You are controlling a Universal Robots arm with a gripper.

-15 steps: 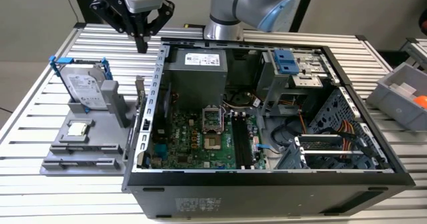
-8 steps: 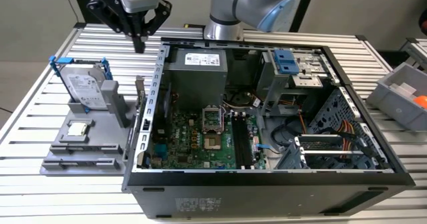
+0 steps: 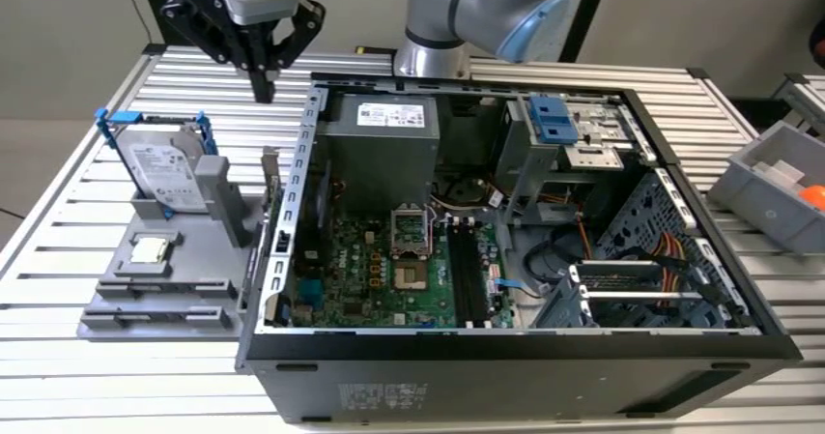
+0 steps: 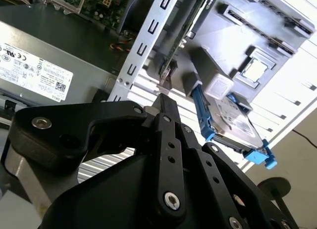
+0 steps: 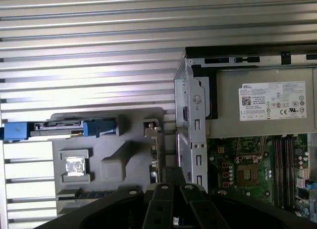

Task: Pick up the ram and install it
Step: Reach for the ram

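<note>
Ram [image 5: 81, 194] apparently in holder [image 5: 124, 160], apart from pincer [image 3: 265, 91].

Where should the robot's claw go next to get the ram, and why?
Probably slide along the wall of the computer case until it hangs over the ram. The gripper looks shut and empty, up above the table beyond the gray holder, while the ram stands on edge in that holder beside the case.

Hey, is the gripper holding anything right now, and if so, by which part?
Nothing is held. The gripper is shut with nothing between its fingertips, above the slatted table beside the open computer case.
</note>
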